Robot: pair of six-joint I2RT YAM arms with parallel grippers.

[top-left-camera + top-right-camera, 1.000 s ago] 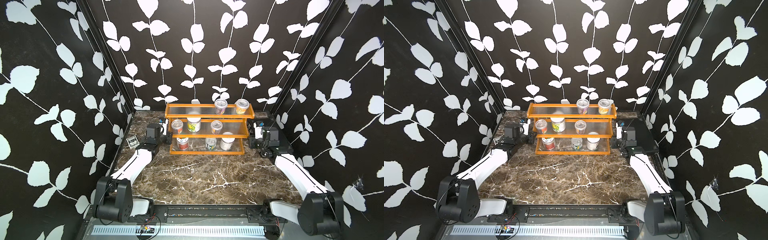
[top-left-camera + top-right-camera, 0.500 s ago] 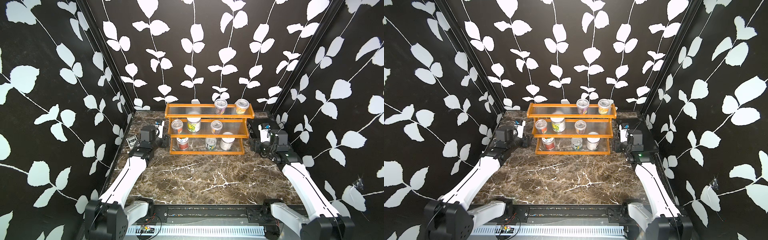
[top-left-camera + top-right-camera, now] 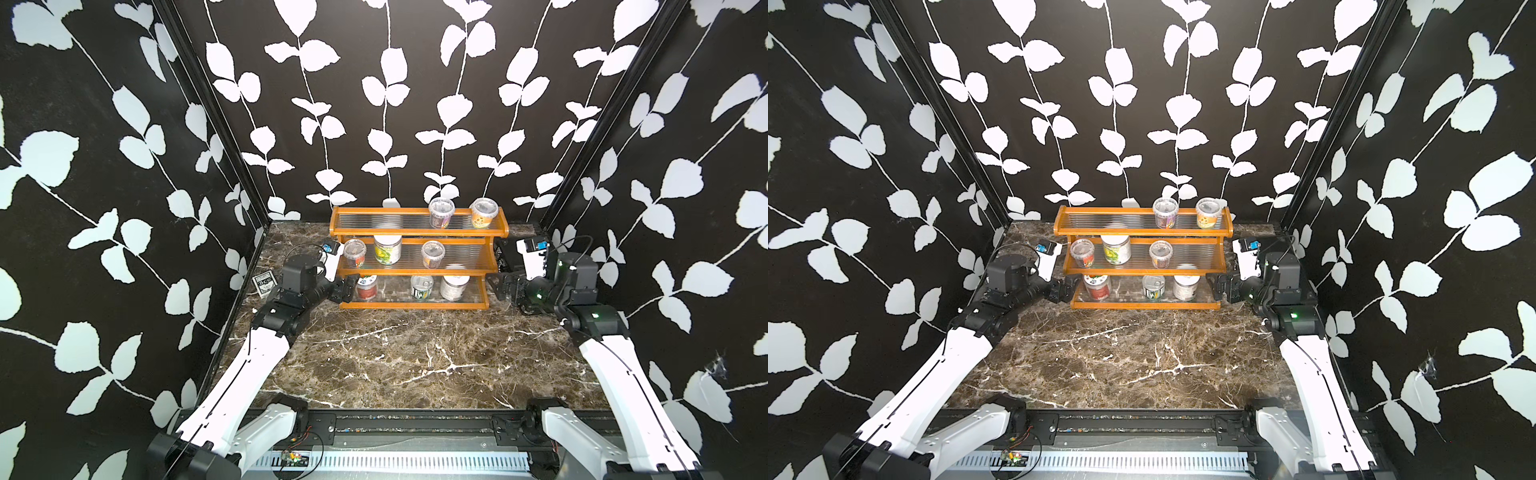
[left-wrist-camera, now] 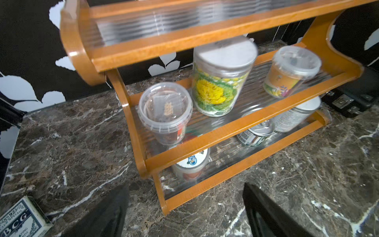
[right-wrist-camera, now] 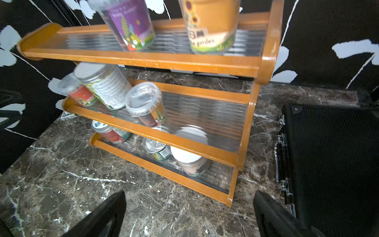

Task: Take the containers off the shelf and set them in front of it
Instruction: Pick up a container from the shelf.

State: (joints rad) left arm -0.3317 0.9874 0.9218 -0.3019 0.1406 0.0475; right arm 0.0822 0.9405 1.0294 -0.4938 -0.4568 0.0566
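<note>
At the 12 o'clock edge of the marble tabletop (image 3: 415, 353), the orange-brown wooden shelf (image 3: 386, 230) is standing against the leaf-patterned wall. All eight containers are sitting on it in both top views.

On the top tier, toward 3 o'clock, a purple-labelled clear cup (image 3: 441, 212) and a sunflower-labelled clear cup (image 3: 483, 212) are standing side by side. On the middle tier, running from 9 to 3 o'clock, are:
- a red-labelled clear cup (image 3: 354, 252)
- a white-lidded jar with a yellow-and-green label (image 3: 387, 249)
- a clear cup with a multicoloured label (image 3: 433, 254)

On the bottom tier a red-labelled jar (image 3: 366, 287), a pull-tab tin can (image 3: 421, 286) and a white-lidded jar with a pale label (image 3: 454, 286) are lining up the same way.

The left gripper (image 3: 345, 288) is hovering at 9 o'clock of the bottom tier, just beside the shelf's end. In the left wrist view its black fingers (image 4: 106, 213) are standing wide apart with nothing between them, facing the rack's near corner. The right gripper (image 3: 500, 286) is hovering at 3 o'clock of the bottom tier, near that end. In the right wrist view its black fingers (image 5: 102, 217) are likewise standing wide apart and empty.

A blue-and-white card box (image 3: 264, 283) is lying further out at 9 o'clock, by the wall. A flat black case (image 5: 332, 164) is lying at 3 o'clock of the shelf.
</note>
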